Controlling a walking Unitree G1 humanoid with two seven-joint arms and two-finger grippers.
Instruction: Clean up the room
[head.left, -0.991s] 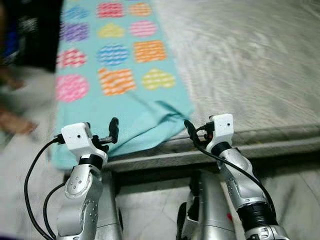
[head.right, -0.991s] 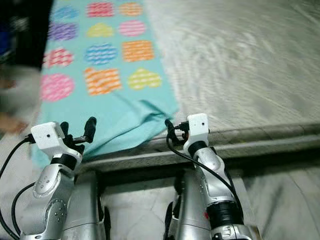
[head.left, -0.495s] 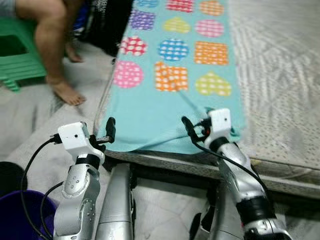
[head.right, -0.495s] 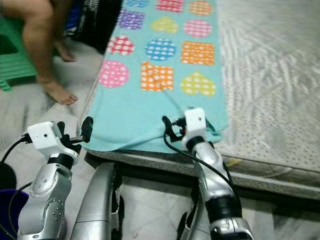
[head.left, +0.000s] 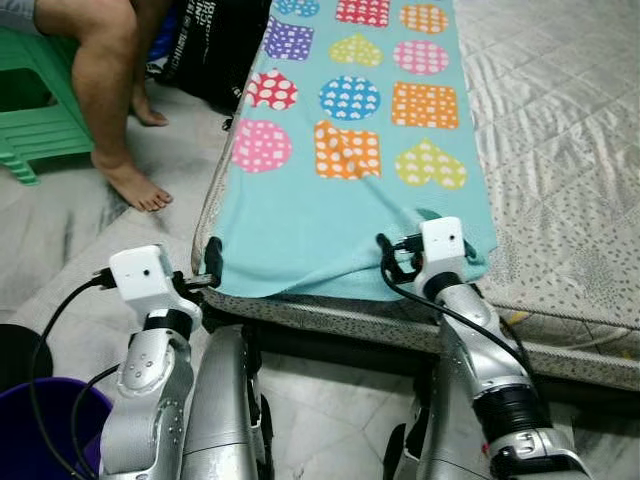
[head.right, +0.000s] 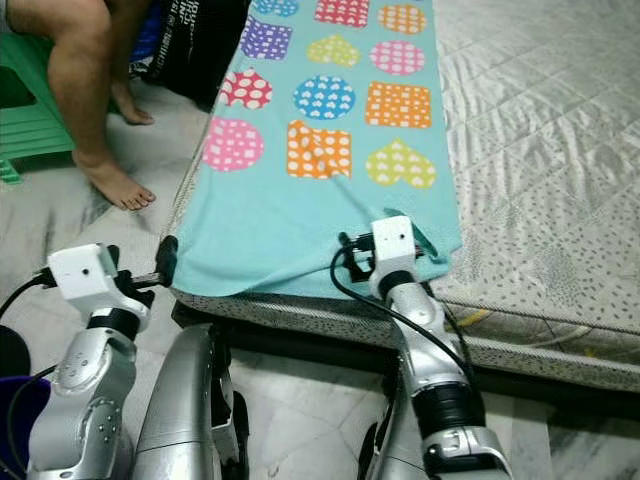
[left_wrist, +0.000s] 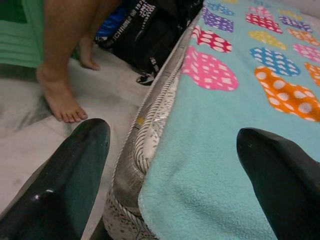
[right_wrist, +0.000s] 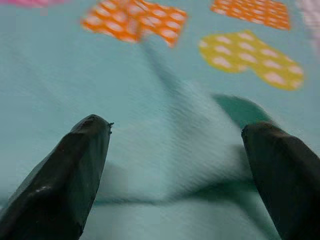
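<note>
We see a mattress (head.left: 560, 150) with a turquoise blanket (head.left: 330, 215) lying along its left side, reaching the near edge. A person's leg (head.left: 105, 90) stands by a green stool (head.left: 35, 110). Our left gripper (left_wrist: 172, 175) is spread at the blanket's near left corner; our right gripper (right_wrist: 175, 165) is spread over its near right corner.

I see the turquoise fleece blanket with coloured dotted shapes (head.left: 340, 215) running off the top edge. The seated person's bare leg (head.left: 105, 95) is cut above the knee, and my right wrist view is blurred.
</note>
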